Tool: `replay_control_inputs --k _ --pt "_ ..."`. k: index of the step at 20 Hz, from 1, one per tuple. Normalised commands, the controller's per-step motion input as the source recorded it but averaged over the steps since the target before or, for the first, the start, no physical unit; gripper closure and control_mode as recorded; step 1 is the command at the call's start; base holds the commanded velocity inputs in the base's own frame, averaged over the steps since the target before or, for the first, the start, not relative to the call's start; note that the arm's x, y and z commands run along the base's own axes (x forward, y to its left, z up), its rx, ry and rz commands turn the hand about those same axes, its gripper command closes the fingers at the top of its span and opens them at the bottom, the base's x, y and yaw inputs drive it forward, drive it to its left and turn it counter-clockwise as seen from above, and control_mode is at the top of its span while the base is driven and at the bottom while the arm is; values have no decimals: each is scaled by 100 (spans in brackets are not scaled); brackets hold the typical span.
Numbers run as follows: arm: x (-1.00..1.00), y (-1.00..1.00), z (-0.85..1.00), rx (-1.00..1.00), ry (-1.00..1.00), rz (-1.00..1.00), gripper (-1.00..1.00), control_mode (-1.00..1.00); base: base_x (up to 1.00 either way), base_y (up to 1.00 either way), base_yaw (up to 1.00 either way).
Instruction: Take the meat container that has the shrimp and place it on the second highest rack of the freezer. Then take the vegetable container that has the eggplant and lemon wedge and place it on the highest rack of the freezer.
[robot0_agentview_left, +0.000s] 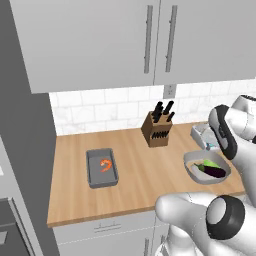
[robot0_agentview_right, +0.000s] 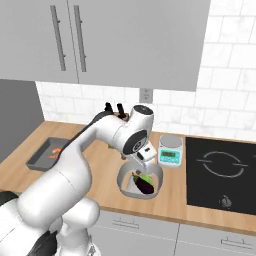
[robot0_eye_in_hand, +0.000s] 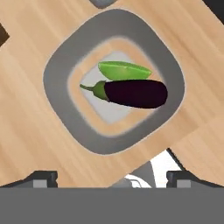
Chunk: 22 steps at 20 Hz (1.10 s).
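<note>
The vegetable container, a pale oval bowl, holds the dark-purple eggplant and the lemon wedge side by side. My gripper hangs straight above the bowl, open, fingertips wide apart and touching nothing. From the right base the gripper points down over the bowl, eggplant and lemon wedge. The bowl sits at the counter's right. The meat container, a dark tray with the shrimp, rests at the counter's left. The freezer's grey side stands left; its racks are hidden.
A wooden knife block stands at the back wall between tray and bowl. A small kitchen scale sits just behind the bowl. A black cooktop lies to the right. Upper cabinets hang above the counter.
</note>
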Motion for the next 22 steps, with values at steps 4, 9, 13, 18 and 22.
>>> replay_control_inputs --k 4,9,13,18,22 --pt "0 -8 -73 4 23 -34 -100 -100 0 0 0" --pt "0 -2 -57 8 7 -22 -100 -100 0 0 0" --pt "-1 0 -57 1 -2 -17 -100 -100 0 0 0" --pt "-1 0 -45 -1 -9 -16 -100 -100 0 0 0" --pt "1 0 -26 -2 -1 -14 -100 -100 0 0 0"
